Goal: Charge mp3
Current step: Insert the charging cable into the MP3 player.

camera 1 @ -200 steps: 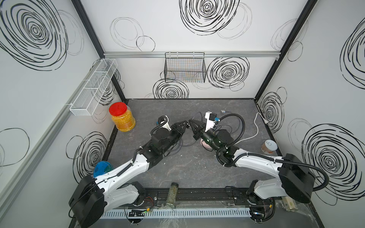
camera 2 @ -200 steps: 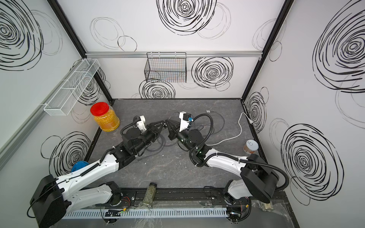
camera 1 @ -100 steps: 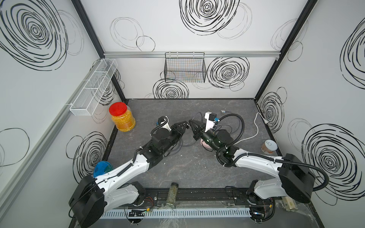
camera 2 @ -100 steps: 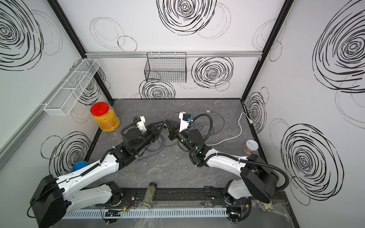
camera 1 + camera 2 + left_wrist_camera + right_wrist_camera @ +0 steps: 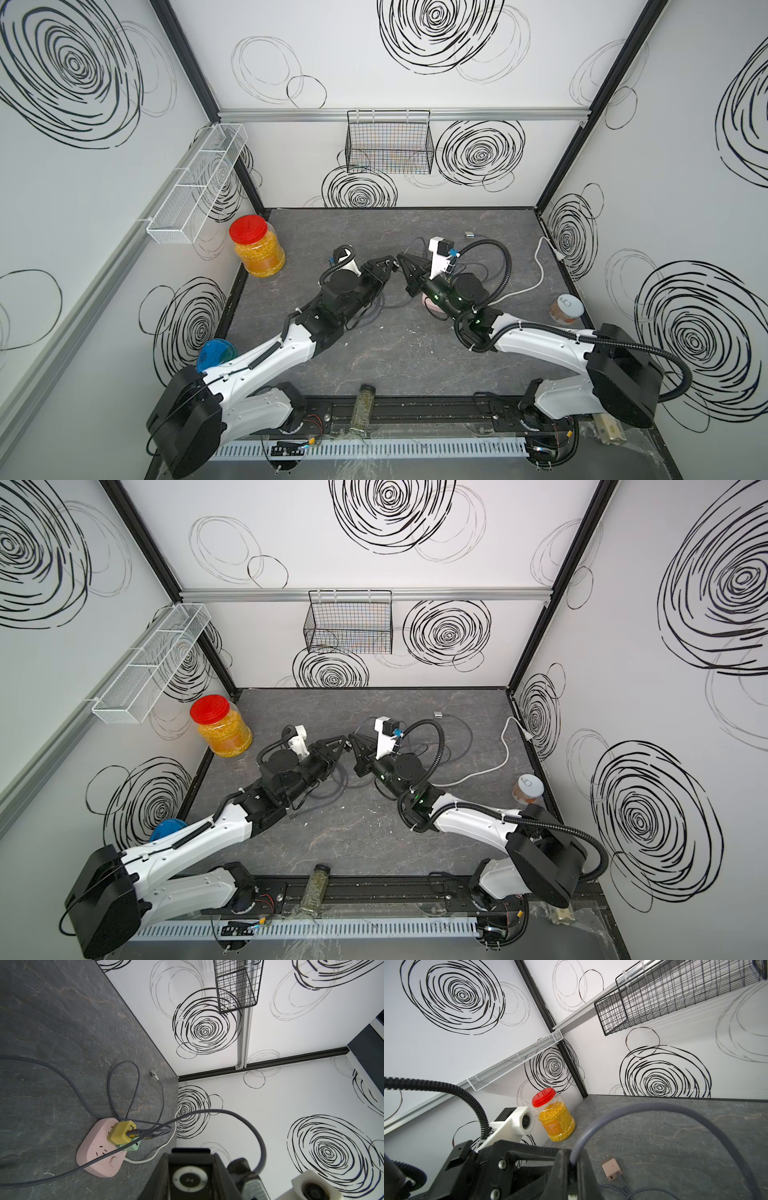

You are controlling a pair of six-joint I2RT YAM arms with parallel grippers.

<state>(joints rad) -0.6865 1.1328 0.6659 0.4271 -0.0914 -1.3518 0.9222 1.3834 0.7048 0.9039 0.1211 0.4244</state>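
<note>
Holding the same pose as a second ago, with nothing visibly shifted. Clamping the mp3 player (image 5: 190, 1179) by its sides in the narrowly set left gripper (image 5: 387, 262), above the middle of the bench (image 5: 415, 353). Pinching the grey cable (image 5: 654, 1113) in the tightly closed right gripper (image 5: 404, 261), tip facing tip with the left, close by. Looping that cable back toward the yellow charger (image 5: 122, 1132), sitting plugged into the pink power strip (image 5: 93, 1153) just right of the bench's middle.

A red-lidded jar (image 5: 257, 249) of yellow grains stands below a white mesh shelf (image 5: 195, 187).
</note>
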